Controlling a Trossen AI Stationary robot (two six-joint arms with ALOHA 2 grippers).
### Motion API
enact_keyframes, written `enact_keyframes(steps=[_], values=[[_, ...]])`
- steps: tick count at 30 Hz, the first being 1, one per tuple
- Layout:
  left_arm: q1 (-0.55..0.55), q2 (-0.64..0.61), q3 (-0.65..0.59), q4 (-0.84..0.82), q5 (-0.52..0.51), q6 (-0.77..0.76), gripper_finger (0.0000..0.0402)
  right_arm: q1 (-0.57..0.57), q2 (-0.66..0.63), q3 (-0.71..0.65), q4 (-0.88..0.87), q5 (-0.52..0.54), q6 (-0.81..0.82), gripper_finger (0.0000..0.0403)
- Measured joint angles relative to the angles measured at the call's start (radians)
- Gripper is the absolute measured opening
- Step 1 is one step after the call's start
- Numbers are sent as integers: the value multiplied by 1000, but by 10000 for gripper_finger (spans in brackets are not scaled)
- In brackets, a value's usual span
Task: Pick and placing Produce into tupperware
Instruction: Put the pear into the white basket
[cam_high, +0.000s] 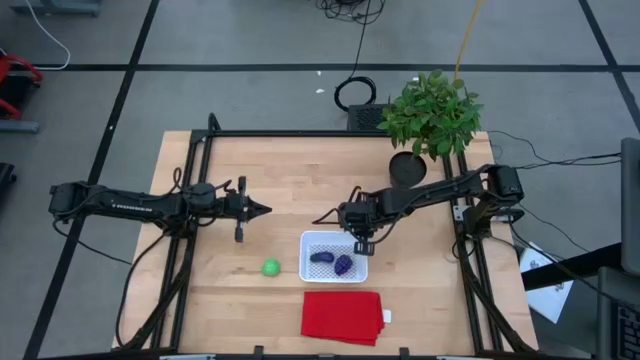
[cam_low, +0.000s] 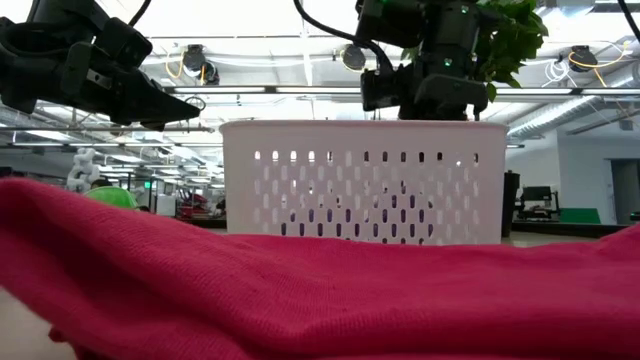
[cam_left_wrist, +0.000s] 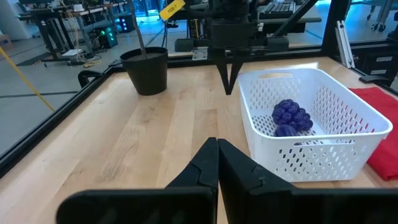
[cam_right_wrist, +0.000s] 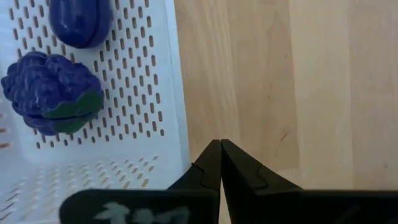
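With its fingers pressed together and nothing between them, the right gripper (cam_high: 362, 243) hangs just over the far rim of the white container (cam_high: 307, 272), pointing down; the right wrist view shows the tips meeting beside the container wall, above bare wood. Both purple pieces lie inside already: the smooth purple piece (cam_right_wrist: 79, 22) and the bumpy purple piece (cam_right_wrist: 51, 92), side by side on the mesh floor, not touching the fingers.

Left gripper (cam_high: 262, 209) is also closed and empty, held up over the table w/ tips aimed toward the container, well apart from it. Green ball (cam_high: 271, 268) sits on the wood left of the container, near it but not touching, and nearer to the left arm than to the right.

Red cloth (cam_high: 340, 316) lies flat at the near edge in front of the container; potted plant (cam_high: 432, 112) stands at the far right, clear of the work.

My read: two of three pieces are in, so approx two-thirds done, and the ball is the step in hand. Next move prob. falls to the left arm: spread the fingers, drop over the ball, pinch across its middle, lift, carry over the rim. A round ball could roll off if nudged, so a centred descent matters. Right arm would do well to clear away from the rim first.
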Motion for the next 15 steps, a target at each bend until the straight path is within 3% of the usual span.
enact_keyframes(steps=[8, 15], values=[[0, 0, 0, 0, 0, -2, 3, -2, -22, 0, 16, 5, -38, 0], [0, 0, 0, 1, 0, -2, 3, -2, -172, -1, 101, 51, -107, 0]])
